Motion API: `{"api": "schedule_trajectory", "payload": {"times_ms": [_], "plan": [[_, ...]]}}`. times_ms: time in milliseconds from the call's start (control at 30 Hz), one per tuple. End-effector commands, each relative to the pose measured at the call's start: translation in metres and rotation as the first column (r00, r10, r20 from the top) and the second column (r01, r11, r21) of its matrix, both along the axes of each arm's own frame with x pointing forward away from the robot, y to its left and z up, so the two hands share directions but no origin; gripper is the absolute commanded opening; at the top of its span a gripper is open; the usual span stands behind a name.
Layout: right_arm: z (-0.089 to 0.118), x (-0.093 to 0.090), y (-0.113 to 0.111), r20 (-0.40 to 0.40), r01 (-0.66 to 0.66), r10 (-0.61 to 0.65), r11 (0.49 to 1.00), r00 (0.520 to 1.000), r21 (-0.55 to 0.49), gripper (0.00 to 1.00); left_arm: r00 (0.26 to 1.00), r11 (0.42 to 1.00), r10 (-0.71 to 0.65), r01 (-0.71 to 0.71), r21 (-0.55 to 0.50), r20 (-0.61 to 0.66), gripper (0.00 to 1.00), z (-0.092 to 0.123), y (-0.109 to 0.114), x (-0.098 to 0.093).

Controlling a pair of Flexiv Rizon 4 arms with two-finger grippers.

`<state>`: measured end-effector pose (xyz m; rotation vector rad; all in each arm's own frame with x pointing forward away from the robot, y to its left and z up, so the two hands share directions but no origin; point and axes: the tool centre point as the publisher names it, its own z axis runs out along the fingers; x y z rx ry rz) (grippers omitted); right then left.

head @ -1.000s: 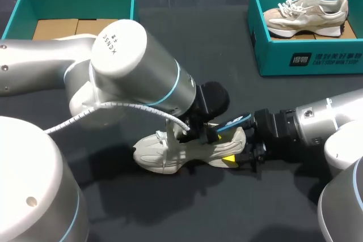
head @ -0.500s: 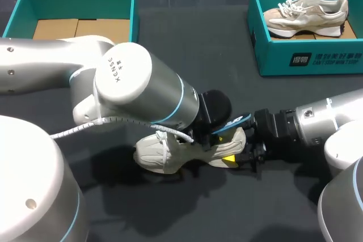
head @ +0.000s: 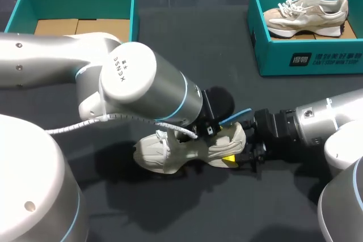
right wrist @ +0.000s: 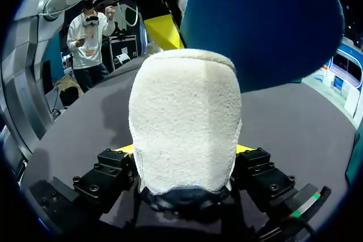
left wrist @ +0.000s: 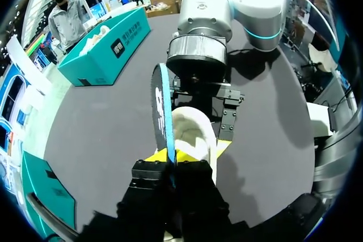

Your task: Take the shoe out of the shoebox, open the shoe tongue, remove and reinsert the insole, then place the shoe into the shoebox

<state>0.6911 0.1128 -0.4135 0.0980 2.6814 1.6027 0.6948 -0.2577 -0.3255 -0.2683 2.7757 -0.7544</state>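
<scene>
Counter (head: 227,55): a dark surface that carries everything here.
Left arm (head: 142,83): comes in from the left edge of the head view and reaches to the middle, its bulky wrist covering the middle of the shoe.
Right arm (head: 317,123): enters from the right edge, lying low and pointing toward the centre.
Right shoebox (head: 306,60): teal, upper right of the head view, with a second shoe (head: 306,15) sitting upright inside.
Left shoebox (head: 76,1): teal, upper left, with brown cardboard (head: 57,26) on its floor.
Shoe (head: 170,151): cream sneaker out on the counter, centre of the head view, toe toward the left, heel toward the right arm.
Right pincer (right wrist: 184,151): clenched on the shoe's heel, one yellow tip on each side of the fuzzy heel collar.
Left pincer (left wrist: 173,156): above the shoe's opening, its tips pinched together on the insole's edge.
Insole (left wrist: 161,106): blue, standing up out of the shoe's opening, its upper end free in the air; from the head view only its end shows, at the left arm's wrist just above the heel.
</scene>
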Motion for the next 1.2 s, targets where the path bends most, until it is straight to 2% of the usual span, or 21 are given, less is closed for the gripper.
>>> {"api": "schedule_trajectory", "payload": {"times_ms": [33,267,300,333,433,633,1200], "plan": [[-0.003,0.000,0.001,0.001,0.001,-0.001,1.000,1.000,-0.003,0.00,1.000,1.000,0.002,-0.001,-0.002,0.018,0.00,0.008,-0.005,0.002],[-0.003,0.000,0.001,0.001,0.001,-0.001,1.000,1.000,-0.003,0.00,0.999,1.000,-0.017,0.017,0.001,0.032,0.00,0.010,-0.014,0.005],[-0.003,0.000,0.001,0.001,0.001,-0.001,1.000,1.000,-0.003,0.00,0.999,1.000,-0.022,0.022,-0.002,0.031,0.12,0.009,-0.014,0.004],[-0.003,0.000,0.001,0.001,0.001,-0.001,1.000,1.000,-0.003,0.00,0.999,1.000,-0.025,0.025,-0.006,0.030,0.29,0.009,-0.014,0.003],[-0.003,0.000,0.001,0.001,0.001,-0.001,1.000,1.000,-0.003,0.00,0.999,1.000,-0.025,0.026,-0.015,0.031,0.38,0.007,-0.014,0.000],[-0.003,0.000,0.001,0.001,0.001,-0.001,1.000,1.000,-0.003,0.00,0.999,0.999,-0.022,0.023,-0.029,0.040,0.43,0.001,-0.014,0.000],[-0.003,0.000,0.001,0.001,0.001,-0.001,1.000,1.000,-0.003,0.00,0.999,0.995,-0.039,0.041,-0.096,0.022,0.42,-0.017,-0.013,0.004]]}}
